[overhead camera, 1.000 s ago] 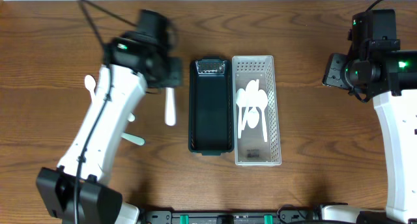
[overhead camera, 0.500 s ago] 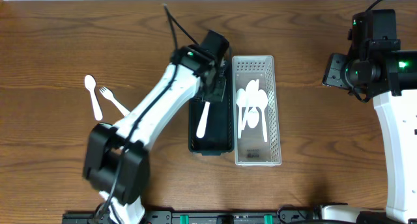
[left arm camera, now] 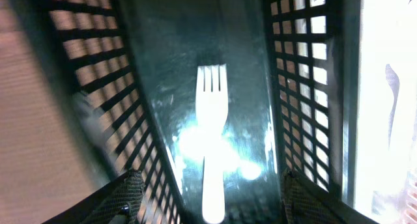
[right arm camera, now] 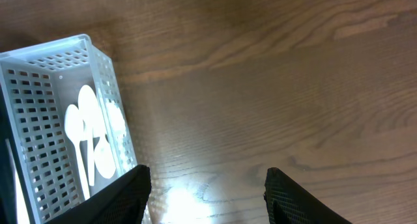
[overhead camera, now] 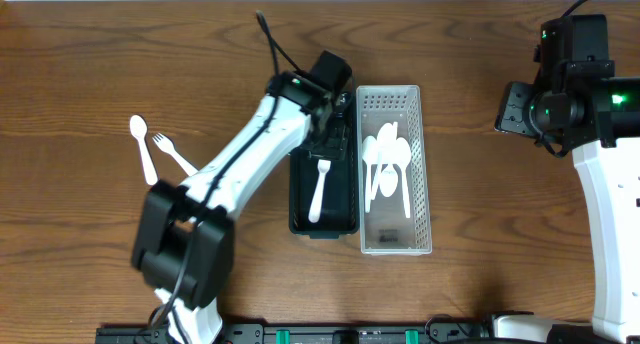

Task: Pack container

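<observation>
Fork [left arm camera: 212, 120] lies flat on the dark bin's [left arm camera: 91, 87] floor. In the wrist view it runs toward 12 o'clock from the left gripper [left arm camera: 212, 185], which is spread and empty. Right gripper [right arm camera: 205, 185] is spread too.

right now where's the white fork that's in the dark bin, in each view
Overhead: the white fork lies lengthwise in the dark bin, near the picture's centre.
Left wrist: mid-frame, tines up, on the bin floor.
Right wrist: partly in view, at the lower left edge.
Shared landmark: the white basket of spoons beside the bin, at the right edge in left wrist, far left in right wrist.
</observation>
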